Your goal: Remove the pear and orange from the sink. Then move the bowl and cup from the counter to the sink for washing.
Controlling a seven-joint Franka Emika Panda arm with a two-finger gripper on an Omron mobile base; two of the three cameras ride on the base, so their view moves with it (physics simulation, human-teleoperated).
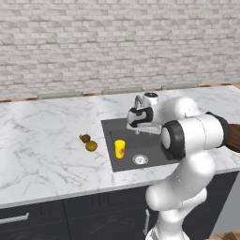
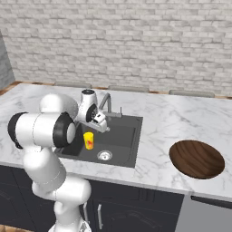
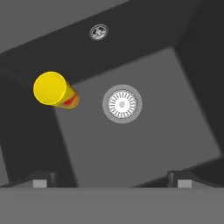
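Observation:
The yellow cup (image 1: 120, 148) (image 2: 89, 140) (image 3: 54, 89) stands upright in the left part of the dark sink (image 1: 147, 143) (image 2: 121, 135) (image 3: 144, 144). My gripper (image 1: 134, 123) (image 2: 101, 125) (image 3: 111, 178) hangs open above the basin, right of the cup, with nothing between its fingers. The pear (image 1: 85, 138) and the orange (image 1: 91, 146) lie close together on the counter just left of the sink. The brown bowl (image 2: 196, 159) (image 1: 233, 137) rests on the counter right of the sink, partly behind my arm in the left base view.
A round steel drain (image 3: 122, 103) (image 1: 140, 160) (image 2: 104, 156) sits in the basin floor near the front. The grey faucet (image 2: 107, 101) rises at the sink's back edge, close behind my hand. Marble counter (image 1: 42, 145) spreads wide to the left; a brick wall stands behind.

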